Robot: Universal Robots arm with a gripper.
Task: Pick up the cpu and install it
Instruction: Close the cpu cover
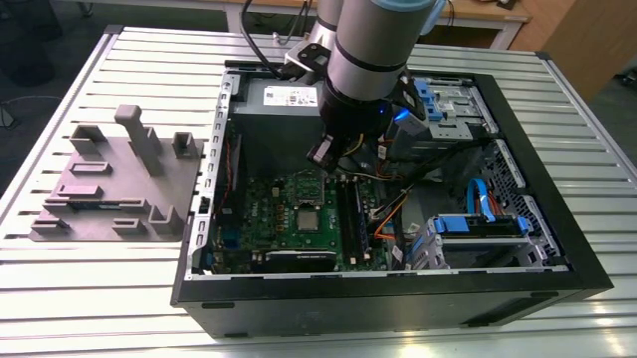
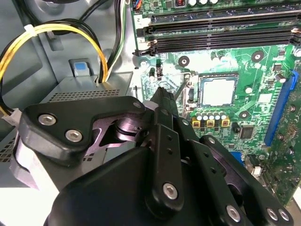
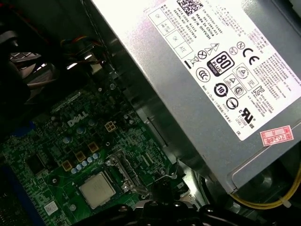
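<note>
Pinching shut on nothing, my gripper (image 2: 162, 94) shows its fingers (image 2: 165, 109) narrowing to one closed tip in the second wrist view. They carry nothing and hang above the board without touching it.

I work inside the open computer case (image 1: 587, 277), which lies on its side on the slatted table (image 1: 100, 298). A grey fixture block (image 1: 110, 186) sits outside it on the exterior view's left. The case walls box me in all round. The grey power supply (image 3: 211, 70) rises close beside me as a tall flat wall, while the green motherboard (image 1: 267, 216) spreads out flat below with open air over it. The long black memory slots (image 2: 216, 37) run along one side of the socket area, and a looped yellow cable (image 2: 56, 30) hangs near the power supply, apart from my tip.

The cpu (image 2: 217, 92) already lies flat in its square socket on the motherboard, silver top up; I also see it in the exterior view (image 1: 310, 220) and the first wrist view (image 3: 96, 189). My tip is near it, off to one side. A thin metal lever (image 2: 181, 87) stands between the tip and the socket.

My arm (image 1: 363, 52) comes down steeply into the case from above, wrist pointing at the board.
</note>
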